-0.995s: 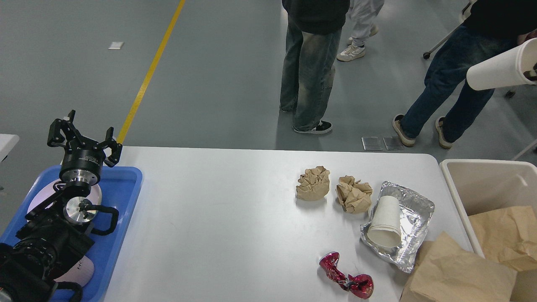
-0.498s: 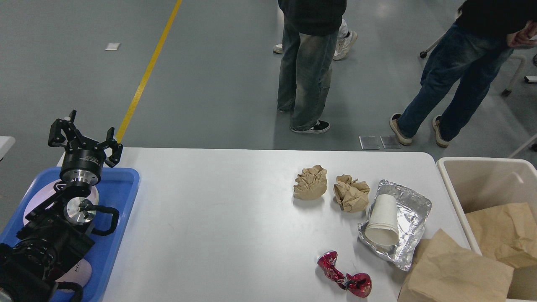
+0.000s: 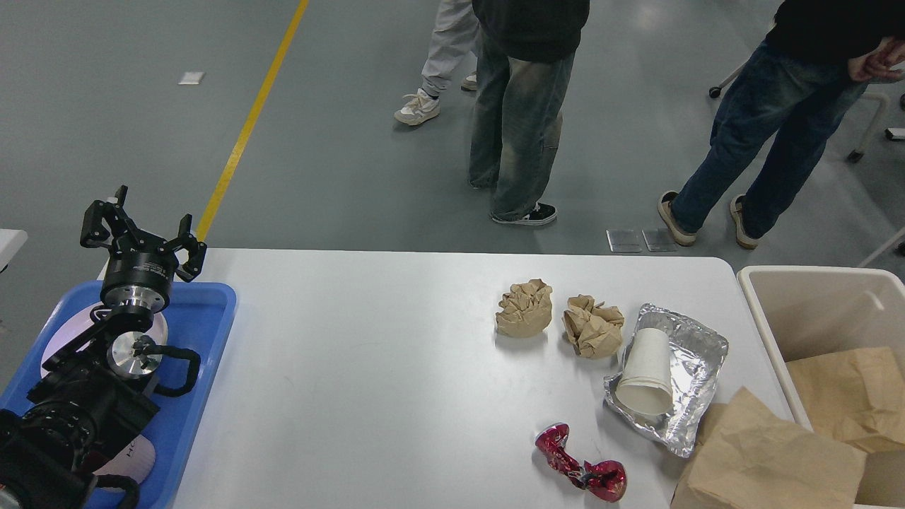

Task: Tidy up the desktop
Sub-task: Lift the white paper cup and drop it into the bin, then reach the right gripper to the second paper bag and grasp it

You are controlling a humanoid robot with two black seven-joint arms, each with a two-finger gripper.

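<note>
Though littered rightward, desktop [image 3: 368, 367] mid-span bare.

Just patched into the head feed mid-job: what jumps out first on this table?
The litter bunched at the right end of the desktop: two crumpled brown paper balls side by side, a white paper cup lying on its side in a foil tray, and a crushed red wrapper near the front edge. At far left, the left hand is raised, open, over the blue tray.
</note>
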